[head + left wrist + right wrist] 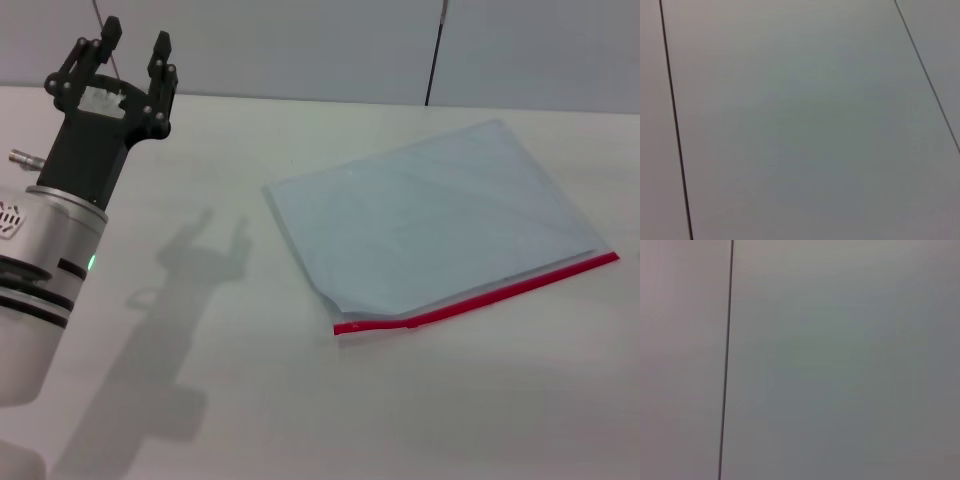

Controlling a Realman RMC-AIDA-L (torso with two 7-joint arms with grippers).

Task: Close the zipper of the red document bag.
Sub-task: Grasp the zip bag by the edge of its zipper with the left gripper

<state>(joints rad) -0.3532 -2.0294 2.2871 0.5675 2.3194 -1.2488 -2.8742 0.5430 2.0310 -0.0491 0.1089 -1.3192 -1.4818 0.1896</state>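
The red document bag [440,220], a flat translucent pale blue-grey pouch, lies on the white table right of centre in the head view. Its zipper [480,297], a thin red strip, runs along the near long edge, with a small slider [410,322] toward the strip's left end. My left gripper [135,50] is raised at the far left, well away from the bag, fingers pointing up and open with nothing between them. The right gripper is out of view. Both wrist views show only a plain grey wall with dark seams.
The white table [250,400] stretches around the bag. A grey wall stands behind it, with a thin dark vertical line [435,50] at the back.
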